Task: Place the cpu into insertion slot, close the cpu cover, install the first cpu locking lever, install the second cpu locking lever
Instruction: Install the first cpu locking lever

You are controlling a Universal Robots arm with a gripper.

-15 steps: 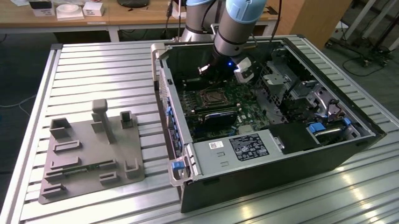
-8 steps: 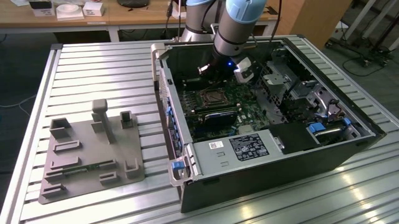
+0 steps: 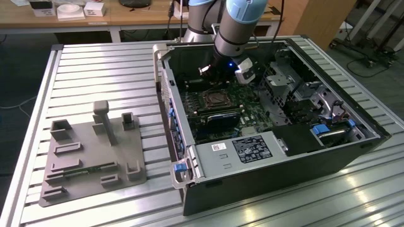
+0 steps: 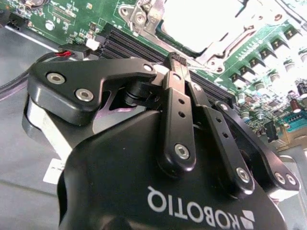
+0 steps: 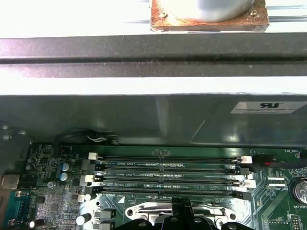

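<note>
With the gripper (image 4: 178, 60) hovering, fingers pinched together on nothing visible, just over the insertion slot (image 3: 216, 99) by the memory slots (image 5: 168, 175), a skewed descent might scrape the socket rim.

A robotics lab: opened computer case (image 3: 265, 123) on slatted metal table (image 3: 101, 71).

Overhead glare, blown highlights, dim case interior

square insertion slot (image 3: 216, 99) on green board, silvery cpu cover (image 4: 211, 24) down
</note>
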